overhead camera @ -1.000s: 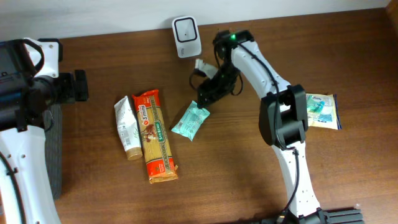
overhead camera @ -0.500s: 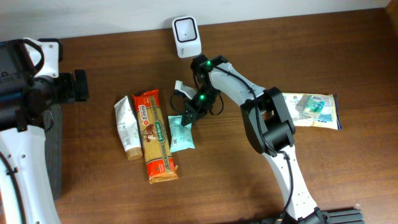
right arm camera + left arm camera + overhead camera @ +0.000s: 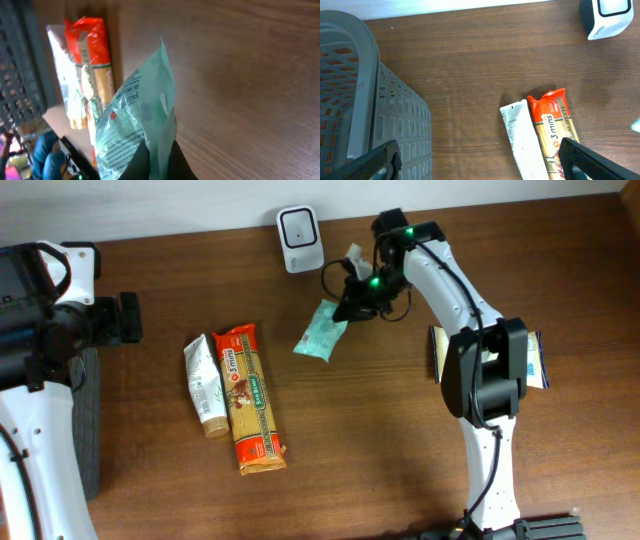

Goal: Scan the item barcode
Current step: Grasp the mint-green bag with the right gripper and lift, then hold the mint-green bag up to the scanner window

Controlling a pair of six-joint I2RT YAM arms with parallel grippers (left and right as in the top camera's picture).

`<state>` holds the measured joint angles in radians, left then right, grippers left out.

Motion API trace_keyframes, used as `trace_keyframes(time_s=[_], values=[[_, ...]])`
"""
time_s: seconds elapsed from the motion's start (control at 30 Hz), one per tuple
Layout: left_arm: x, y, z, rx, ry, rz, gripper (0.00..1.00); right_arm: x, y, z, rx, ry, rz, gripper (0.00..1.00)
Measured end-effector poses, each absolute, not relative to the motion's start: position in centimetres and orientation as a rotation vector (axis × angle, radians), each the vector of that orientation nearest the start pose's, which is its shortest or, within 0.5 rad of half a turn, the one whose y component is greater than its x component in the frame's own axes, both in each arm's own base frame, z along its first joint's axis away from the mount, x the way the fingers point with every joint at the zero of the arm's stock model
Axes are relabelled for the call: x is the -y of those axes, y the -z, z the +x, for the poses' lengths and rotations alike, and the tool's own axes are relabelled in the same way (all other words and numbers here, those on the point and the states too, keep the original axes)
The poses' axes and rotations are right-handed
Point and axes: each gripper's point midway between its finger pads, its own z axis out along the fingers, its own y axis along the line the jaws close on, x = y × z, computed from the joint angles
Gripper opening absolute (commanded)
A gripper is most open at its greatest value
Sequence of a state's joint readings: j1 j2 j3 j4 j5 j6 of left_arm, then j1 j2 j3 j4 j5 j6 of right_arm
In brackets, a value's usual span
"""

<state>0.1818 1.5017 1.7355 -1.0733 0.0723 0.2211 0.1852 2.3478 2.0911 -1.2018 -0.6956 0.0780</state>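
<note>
One green packet (image 3: 322,332), seen from above, is pinched by the right tool (image 3: 352,302) near the scanner (image 3: 298,226). From the left wrist, the left tool (image 3: 479,150) is spread wide beside a basket (image 3: 350,90). From the right wrist, the packet's edge sits between the fingers (image 3: 136,162), above the counter (image 3: 240,75).

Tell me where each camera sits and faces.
Overhead: above the table, looking down; both arms show, right tool holding the green packet.
Left wrist: looks down past its open left tool at basket, white tube, pasta packet.
Right wrist: looks along the shut right tool at the green packet.
All three share the pasta packet.
</note>
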Motion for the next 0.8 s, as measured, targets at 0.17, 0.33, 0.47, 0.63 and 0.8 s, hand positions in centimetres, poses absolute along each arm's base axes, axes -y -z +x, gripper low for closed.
trace_keyframes(time_s=[0.17,0.33,0.47,0.63,0.8], values=[[-5.8,-30.9,38.6,-2.408,-0.099,0.081,0.99,-22.0,-11.2,47.1,-2.757,-1.219,-0.280,0.04],[-5.8,-30.9,38.6,-2.409,-0.099,0.081,0.99,-21.7,-19.8,46.5,-2.558,-1.239,-0.387,0.04],[-5.8,-30.9,38.6,-2.408,-0.100,0.081,0.99,-17.4,-34.0,43.8,-2.242,-1.112,-0.436,0.04],[-5.8,-30.9,38.6,-2.408,-0.099,0.081,0.99,-16.2,-40.1,40.6,-2.105,-1.037,-0.472,0.04],[-5.8,-30.9,38.6,-2.408,-0.100,0.081,0.99,-16.2,-39.2,41.8,-2.147,-0.899,-0.416,0.04]])
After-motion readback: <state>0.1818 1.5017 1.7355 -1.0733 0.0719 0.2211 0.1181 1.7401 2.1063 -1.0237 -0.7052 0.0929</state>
